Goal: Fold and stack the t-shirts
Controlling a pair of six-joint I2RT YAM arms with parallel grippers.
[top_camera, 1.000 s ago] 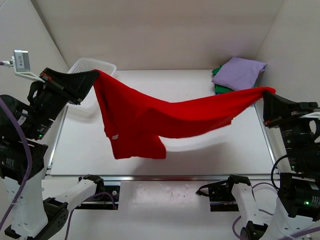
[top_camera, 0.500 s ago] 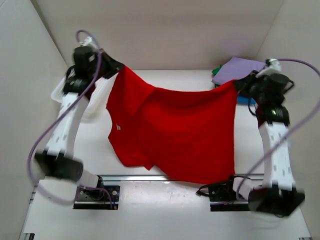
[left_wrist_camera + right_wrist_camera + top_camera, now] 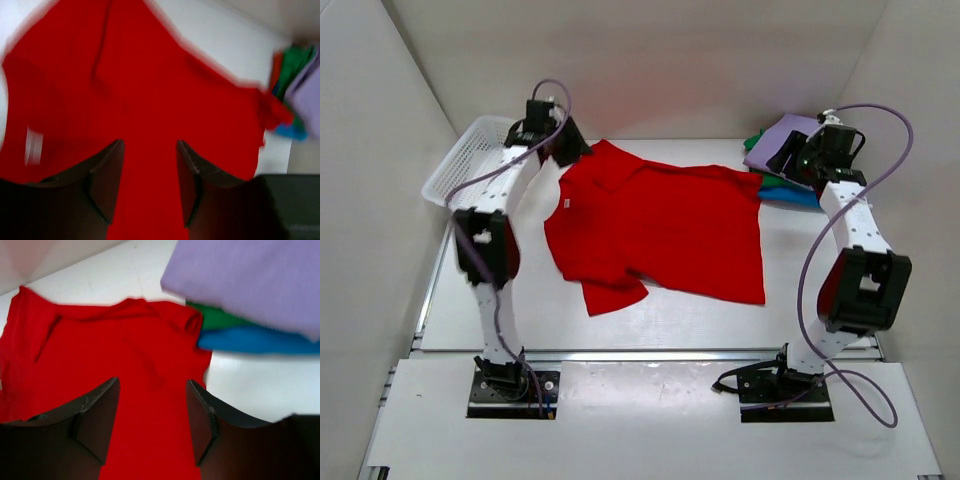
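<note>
At the middle of the table (image 3: 800,290), reaching toward its far edge, the red shirt (image 3: 660,235) is lying spread out and mostly flat. A small white tag (image 3: 565,203) is showing near its left side, and one sleeve is sticking out toward the near edge.

The left gripper (image 3: 149,142) is hanging over the shirt's far left corner, just beside the white mesh basket (image 3: 470,160) that is sitting at the table's far left corner. Its jaws are standing apart with nothing between them, and the red cloth is lying flat below the gap.

The right gripper (image 3: 153,381) is hovering over the shirt's far right corner. Its jaws are likewise parted and gripping nothing.

Just beyond it, at the far right corner of the table, the folded shirts are sitting in a stack: the lavender shirt (image 3: 250,280) is resting on top, the green shirt (image 3: 220,319) is peeking out beneath it, and the blue shirt (image 3: 255,340) is lying lowest. The red shirt's far right corner is bunching up against the green and blue ones
</note>
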